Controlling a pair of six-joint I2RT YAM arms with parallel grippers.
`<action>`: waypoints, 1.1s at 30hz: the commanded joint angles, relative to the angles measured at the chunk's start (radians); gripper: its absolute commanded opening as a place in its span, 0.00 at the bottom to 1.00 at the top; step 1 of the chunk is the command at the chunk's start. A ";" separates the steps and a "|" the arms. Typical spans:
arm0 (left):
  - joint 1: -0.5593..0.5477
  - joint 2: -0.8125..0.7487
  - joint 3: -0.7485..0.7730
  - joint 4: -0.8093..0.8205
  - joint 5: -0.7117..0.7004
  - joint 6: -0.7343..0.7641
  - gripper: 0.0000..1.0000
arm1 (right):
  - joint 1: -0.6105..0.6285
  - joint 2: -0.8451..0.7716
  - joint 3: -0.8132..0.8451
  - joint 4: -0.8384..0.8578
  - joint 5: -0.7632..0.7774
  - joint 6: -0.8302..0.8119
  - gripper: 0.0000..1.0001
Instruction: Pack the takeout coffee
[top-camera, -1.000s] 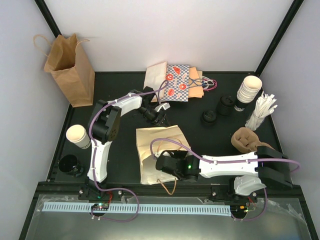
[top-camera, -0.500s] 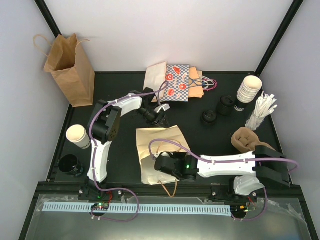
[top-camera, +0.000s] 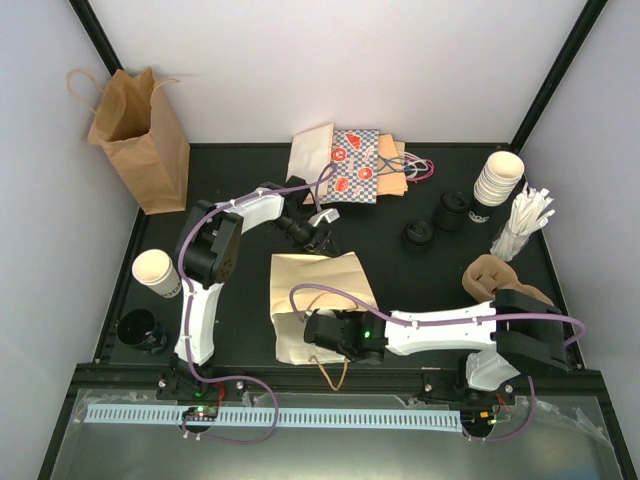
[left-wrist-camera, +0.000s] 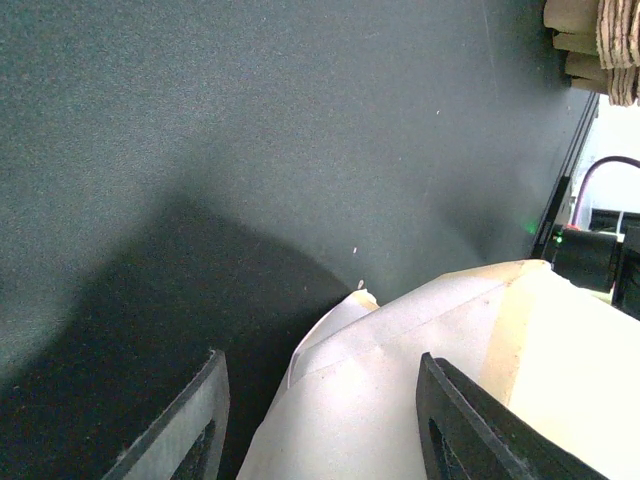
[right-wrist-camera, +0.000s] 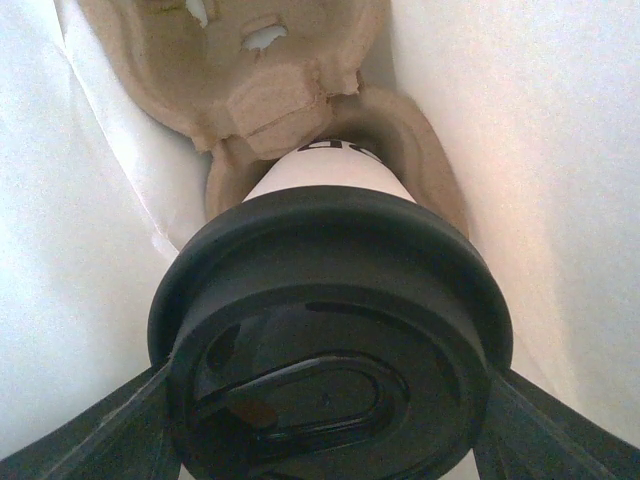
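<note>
Clamps right claw (right-wrist-camera: 325, 395) on black-lidded white paper cup (right-wrist-camera: 330, 260), long axis straight ahead, base in brown pulp carrier (right-wrist-camera: 270, 90) inside cream paper bag (top-camera: 315, 285); holds left claw (left-wrist-camera: 322, 400) apart at bag's far corner.

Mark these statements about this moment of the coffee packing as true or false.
1. The right gripper reaches into the cream bag, which lies on its side. True.
2. The cup in the bag is open-topped. False: a black lid covers it.
3. That cup sits in a pulp carrier. True.
4. The left gripper is clamped on the white cup at the table's left. False: its jaws are open at the cream bag's far edge, and that cup stands apart from it.
5. The brown bag at the far left stands upright. True.
</note>
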 joint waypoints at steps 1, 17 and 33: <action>-0.022 -0.037 -0.007 -0.051 0.023 -0.002 0.53 | -0.007 0.049 -0.002 -0.058 -0.066 -0.017 0.69; 0.004 -0.151 -0.110 0.068 0.000 -0.128 0.52 | -0.052 0.070 0.076 -0.178 -0.106 0.113 0.64; 0.004 -0.165 -0.171 0.123 0.030 -0.163 0.50 | -0.065 0.142 0.098 -0.152 -0.099 0.075 0.63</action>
